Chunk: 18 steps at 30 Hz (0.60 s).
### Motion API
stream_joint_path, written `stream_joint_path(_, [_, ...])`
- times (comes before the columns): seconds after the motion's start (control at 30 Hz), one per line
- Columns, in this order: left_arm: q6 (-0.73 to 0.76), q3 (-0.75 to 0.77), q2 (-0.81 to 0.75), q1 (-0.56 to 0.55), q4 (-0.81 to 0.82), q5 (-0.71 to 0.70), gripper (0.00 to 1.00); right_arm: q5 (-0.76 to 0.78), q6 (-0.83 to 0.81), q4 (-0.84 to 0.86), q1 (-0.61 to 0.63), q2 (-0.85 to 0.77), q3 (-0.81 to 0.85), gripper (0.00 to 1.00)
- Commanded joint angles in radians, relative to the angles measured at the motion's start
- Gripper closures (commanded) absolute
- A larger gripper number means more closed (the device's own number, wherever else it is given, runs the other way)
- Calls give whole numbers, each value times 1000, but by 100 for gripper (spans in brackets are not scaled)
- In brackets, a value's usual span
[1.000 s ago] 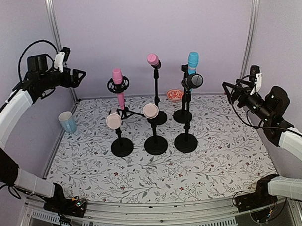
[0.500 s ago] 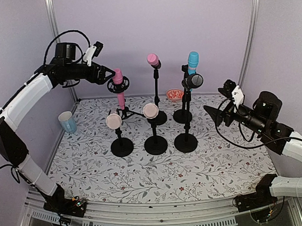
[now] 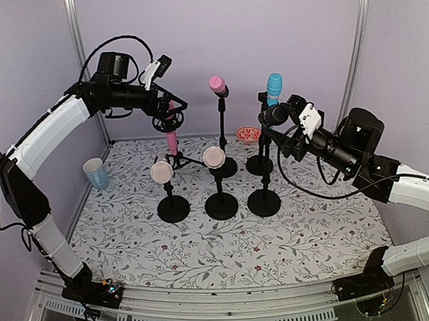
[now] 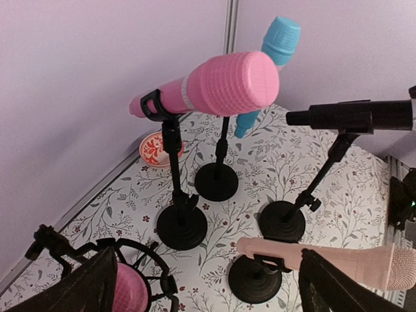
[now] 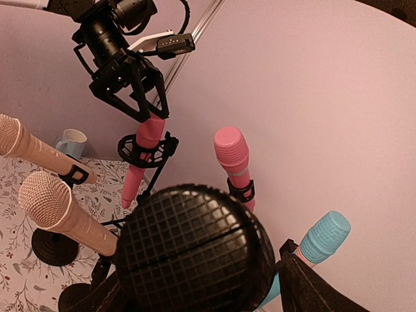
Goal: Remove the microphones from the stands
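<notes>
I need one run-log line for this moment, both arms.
left gripper: open, above pink microphone in shock mount | right gripper: jaws around black microphone head, grip unclear | removal: not yet, on stand

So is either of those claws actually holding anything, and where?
Cannot be told for sure. The right gripper straddles the head of the black mic, but contact is unclear. The left gripper hangs open over the pink mic, holding nothing.
</notes>
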Motion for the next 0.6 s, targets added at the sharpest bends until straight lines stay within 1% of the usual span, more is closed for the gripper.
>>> stream_joint_path(0.0, [26, 49, 29, -35, -57, 72, 2, 19, -29, 67, 25, 43, 55, 31])
stream_joint_path(0.2, [58, 150, 90, -90, -98, 103, 5, 42, -30, 110, 34, 89, 82, 68])
stream_joint_path(0.27, [73, 192, 109, -111, -113, 106, 5, 47, -24, 116, 34, 95, 94, 77])
stream_joint_path(0.3, [83, 227, 118, -131, -124, 106, 5, 47, -21, 117, 34, 99, 102, 79])
stream_joint_path(0.33, [94, 253, 129, -146, -134, 104, 5, 50, -21, 118, 34, 103, 111, 85])
stream_joint_path(0.37, [103, 271, 140, -165, -139, 100, 6, 52, -18, 120, 33, 107, 120, 90])
stream_joint_path(0.43, [111, 295, 164, -204, -139, 91, 7, 60, -16, 127, 34, 116, 140, 98])
stream_joint_path(0.47, [115, 306, 178, -227, -139, 84, 7, 64, -15, 131, 34, 120, 151, 100])
stream_joint_path(0.57, [115, 341, 228, -291, -126, 58, 10, 71, -13, 147, 34, 126, 168, 100])
